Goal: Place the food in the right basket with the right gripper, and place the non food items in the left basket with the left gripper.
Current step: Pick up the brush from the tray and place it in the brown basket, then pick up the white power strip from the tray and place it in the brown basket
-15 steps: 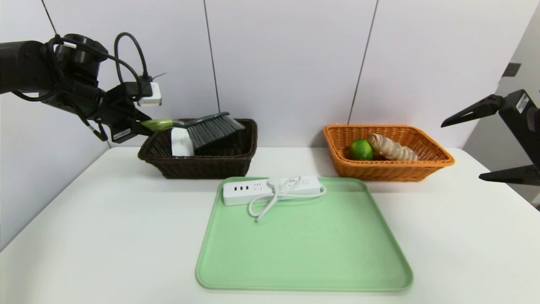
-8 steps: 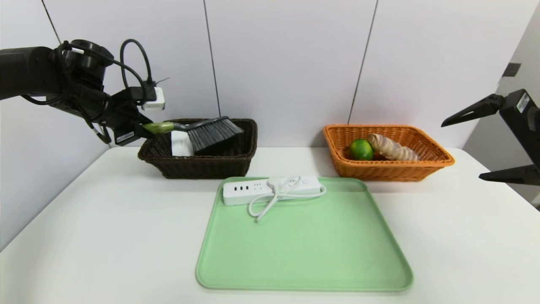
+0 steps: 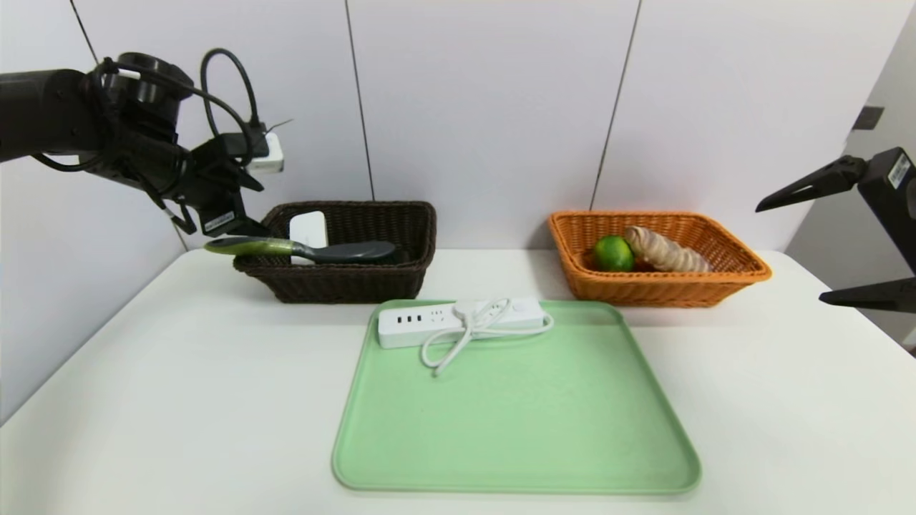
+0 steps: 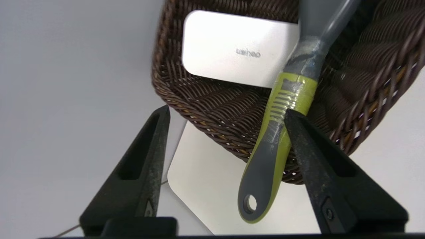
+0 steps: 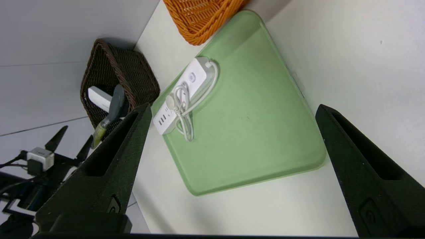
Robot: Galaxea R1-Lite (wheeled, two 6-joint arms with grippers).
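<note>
My left gripper (image 3: 240, 211) hangs open just above the left end of the dark brown left basket (image 3: 343, 282). The green-handled brush (image 3: 300, 249) lies free in that basket, its handle (image 4: 275, 149) poking out over the rim and resting against one finger (image 4: 308, 156). A flat white case (image 4: 232, 49) leans inside the basket behind it. The white power strip (image 3: 458, 318) with its coiled cord lies on the green tray (image 3: 515, 429). The lime (image 3: 612, 253) and the ridged roll (image 3: 665, 250) sit in the orange right basket (image 3: 658, 286). My right gripper (image 3: 791, 254) stays open at the far right, above the table's edge.
The white table (image 3: 179, 372) runs out to the left, the right and in front of the tray. A grey panelled wall stands close behind both baskets. In the right wrist view, the tray (image 5: 259, 132) lies below my right gripper (image 5: 232, 108).
My left gripper opened and let go of the brush. The brush dropped from a raised tilt to lie flat across the dark basket's rim. The gripper stayed at about the same height; the right arm barely moved.
</note>
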